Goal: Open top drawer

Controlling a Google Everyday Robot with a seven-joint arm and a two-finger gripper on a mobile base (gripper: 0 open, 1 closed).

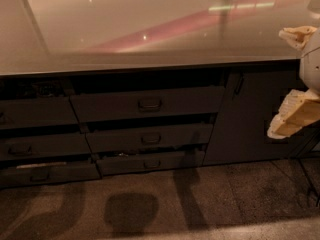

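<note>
- Gripper (pixel 278 81) way over at the right edge, out in front of the cabinet door (pixel 245 119), about level with the drawers and well apart from the top drawer (pixel 115 105).
- Fingers (pixel 296 115) cream-coloured, chunky and kind of ridged: one up by the desk edge, the other lower down. Spread wide, nothing held between them.
- Rounded pale grey bit of the arm (pixel 312 59) tucked between the two, cut off by the frame.
- Top drawer in the middle of the unit, right under the desk (pixel 100 39): widest and tallest front of the bunch, a flat, matte, dark grey long rectangle.
- Small dark bail handle (pixel 150 104) dead centre on it, a loop with rounded corners.
- Strip of black shadow above that front, just below the desk lip. Can't tell if pulled out at all.
- Two lower fronts (pixel 150 138) stacked underneath, shallower and narrower, same matte grey, same little handles.
- More dark left fronts (pixel 37 111) beside them, equally plain.
- Desk top pale, smooth and glossy, with a pinkish streak of reflection and a few light specks.
- Floor (pixel 240 199) speckled grey-brown and rough looking, with soft shadows across it.
</note>
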